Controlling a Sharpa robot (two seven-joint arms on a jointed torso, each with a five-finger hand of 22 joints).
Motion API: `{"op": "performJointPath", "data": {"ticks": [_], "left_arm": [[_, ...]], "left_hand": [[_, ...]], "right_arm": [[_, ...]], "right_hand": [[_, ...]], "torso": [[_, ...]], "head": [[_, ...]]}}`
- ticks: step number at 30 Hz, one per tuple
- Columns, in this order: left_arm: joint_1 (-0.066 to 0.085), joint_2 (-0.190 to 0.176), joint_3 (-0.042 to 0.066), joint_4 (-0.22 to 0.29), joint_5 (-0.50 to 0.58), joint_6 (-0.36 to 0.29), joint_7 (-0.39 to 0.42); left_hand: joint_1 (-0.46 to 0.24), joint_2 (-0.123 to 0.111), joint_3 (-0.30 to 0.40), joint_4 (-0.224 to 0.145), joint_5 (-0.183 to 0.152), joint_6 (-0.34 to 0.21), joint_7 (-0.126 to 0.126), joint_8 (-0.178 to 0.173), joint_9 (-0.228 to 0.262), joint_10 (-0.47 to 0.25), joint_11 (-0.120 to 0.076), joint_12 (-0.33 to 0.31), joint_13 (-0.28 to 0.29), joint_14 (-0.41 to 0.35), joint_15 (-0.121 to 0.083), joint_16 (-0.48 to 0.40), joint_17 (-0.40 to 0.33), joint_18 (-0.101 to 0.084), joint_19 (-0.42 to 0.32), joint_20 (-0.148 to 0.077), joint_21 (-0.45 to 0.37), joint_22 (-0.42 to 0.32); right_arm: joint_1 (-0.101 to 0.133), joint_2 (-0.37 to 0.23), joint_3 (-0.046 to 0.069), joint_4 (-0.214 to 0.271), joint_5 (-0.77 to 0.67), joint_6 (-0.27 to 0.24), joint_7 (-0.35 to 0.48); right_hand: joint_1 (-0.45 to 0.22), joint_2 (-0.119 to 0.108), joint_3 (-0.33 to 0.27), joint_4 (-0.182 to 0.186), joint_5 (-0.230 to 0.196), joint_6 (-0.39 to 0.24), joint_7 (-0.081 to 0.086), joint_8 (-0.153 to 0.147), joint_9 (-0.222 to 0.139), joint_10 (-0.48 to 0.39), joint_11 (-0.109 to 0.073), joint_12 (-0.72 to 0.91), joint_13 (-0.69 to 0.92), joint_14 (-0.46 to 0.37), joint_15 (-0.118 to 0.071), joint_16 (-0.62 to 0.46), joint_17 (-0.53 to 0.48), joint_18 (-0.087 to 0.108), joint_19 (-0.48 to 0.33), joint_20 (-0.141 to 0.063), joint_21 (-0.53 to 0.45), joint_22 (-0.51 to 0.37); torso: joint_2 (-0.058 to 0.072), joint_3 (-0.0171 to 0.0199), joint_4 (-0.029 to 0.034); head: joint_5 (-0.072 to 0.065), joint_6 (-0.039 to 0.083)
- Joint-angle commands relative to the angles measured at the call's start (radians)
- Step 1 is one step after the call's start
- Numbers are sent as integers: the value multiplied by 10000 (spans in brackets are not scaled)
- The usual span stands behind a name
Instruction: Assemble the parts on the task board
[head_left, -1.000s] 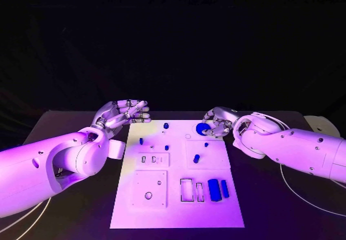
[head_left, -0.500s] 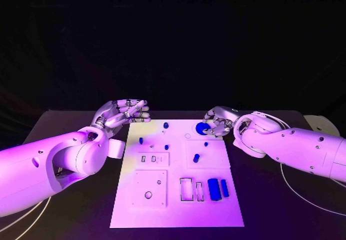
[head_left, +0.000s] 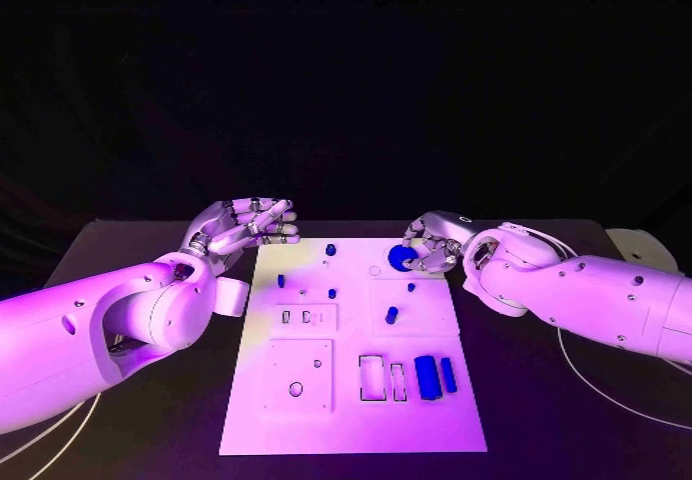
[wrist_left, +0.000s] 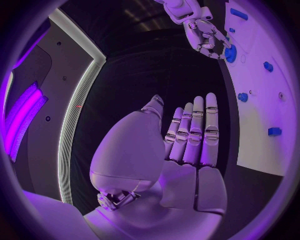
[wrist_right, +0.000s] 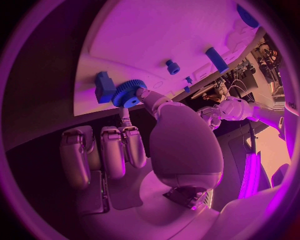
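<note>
Right hand (wrist_right: 134, 145) pinching blue gear (wrist_right: 129, 93), teeth clear from its wrist; left hand (wrist_left: 187, 145) empty, fingers straight

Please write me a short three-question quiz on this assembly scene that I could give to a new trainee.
1. True or false: the left hand is holding a blue part.
2. Which thing does the right hand hold? A) a long blue block B) a round blue gear C) a white plate
3. Fill in: the two long blue blocks lie on the task board near the edge that faces the ____.

Key
1. False: its fingers are apart with nothing in them, beside the board's far left corner.
2. B: the blue gear is pinched at the fingertips, at the board's far right corner.
3. Robot.
</note>
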Motion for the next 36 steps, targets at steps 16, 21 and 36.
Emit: {"op": "performJointPath", "data": {"ticks": [16, 21, 36], "left_arm": [[9, 23, 6, -28, 15, 189, 45], [9, 32, 6, -58, 15, 181, 57], [12, 39, 7, -191, 15, 129, 85]], "left_hand": [[27, 58, 42, 8, 24, -65, 237, -52, -16, 4, 50, -48, -2, -75, 17, -41, 17, 61, 57, -13, -62, -14], [58, 65, 58, 0, 24, -62, 236, -60, -18, 17, 50, -78, 0, -85, 18, -59, 55, 61, 62, -12, -78, -15], [66, 65, 61, -3, 24, -61, 235, -60, -18, 20, 49, -82, 0, -88, 19, -63, 60, 61, 62, -12, -81, -15]], "right_arm": [[23, -6, 78, 1322, -2080, -1652, -540], [52, 424, 91, 1606, -2684, -1666, -798], [-95, 1956, -19, 661, -3166, -1393, -1137]], "right_hand": [[-122, 158, 128, 87, 33, 220, -136, 26, 31, 471, -105, 70, 1930, 911, -108, 41, 2105, -69, 1048, -121, 45, 2635], [-130, 161, 133, 92, 38, 224, -137, 22, 29, 465, -107, 62, 1921, 910, -110, 40, 2100, -69, 1048, -123, 45, 2635], [-242, 149, 155, 168, 51, 197, -127, -57, 2, 447, -104, 34, 1894, 905, -118, 32, 2076, -69, 1048, -141, 45, 2635]], "torso": [[-10, -11, 3], [-4, -18, 5], [12, -14, 28]], "head": [[97, 51], [105, 92], [194, 55]]}}
